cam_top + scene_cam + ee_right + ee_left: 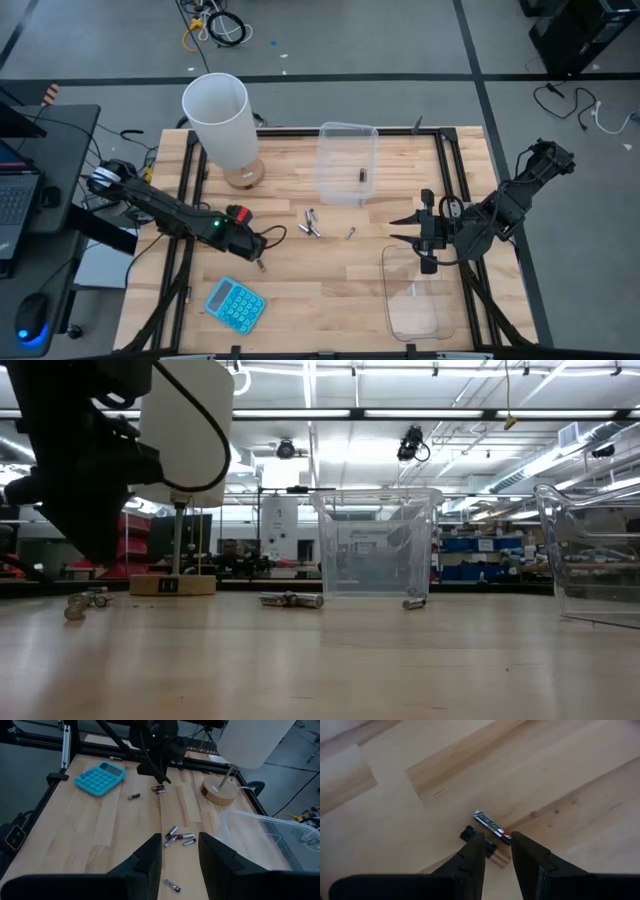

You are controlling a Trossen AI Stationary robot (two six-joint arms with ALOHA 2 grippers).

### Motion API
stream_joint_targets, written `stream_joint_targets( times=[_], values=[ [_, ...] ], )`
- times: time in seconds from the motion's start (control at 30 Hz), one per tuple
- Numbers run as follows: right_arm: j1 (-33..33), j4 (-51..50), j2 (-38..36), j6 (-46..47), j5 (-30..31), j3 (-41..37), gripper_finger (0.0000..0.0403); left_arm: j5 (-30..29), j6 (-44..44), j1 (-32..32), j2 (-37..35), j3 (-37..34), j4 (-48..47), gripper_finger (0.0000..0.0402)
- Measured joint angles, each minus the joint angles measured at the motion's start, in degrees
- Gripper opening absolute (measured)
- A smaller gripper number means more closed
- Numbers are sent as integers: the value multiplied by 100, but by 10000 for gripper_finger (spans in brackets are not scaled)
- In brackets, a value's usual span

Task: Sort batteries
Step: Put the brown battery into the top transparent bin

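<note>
Two small batteries, one silver-and-dark (492, 825) and one dark (481, 841), lie on the wooden table just under my left gripper (497, 845). That gripper is open, points steeply down and hovers over them (262, 252). A loose cluster of batteries (312, 222) lies at mid-table, with a single one (350, 233) to its right. Another battery (362, 175) sits inside the far clear tub (330, 135). My right gripper (412, 230) hangs open and high above the table's right side, with nothing between its fingers.
A white lamp (222, 120) on a round wooden base stands far left. A blue calculator (235, 303) lies near the front edge, and a lone battery (133, 796) lies between it and my left gripper. A second clear tub (392, 300) stands front right, below my right gripper.
</note>
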Motion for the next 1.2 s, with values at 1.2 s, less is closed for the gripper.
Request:
stream_joint_targets(
  times=[1.2],
  values=[
    [0,11,0,-13,57,0,115,113,-598,0,0,-470,156,97]
  ],
)
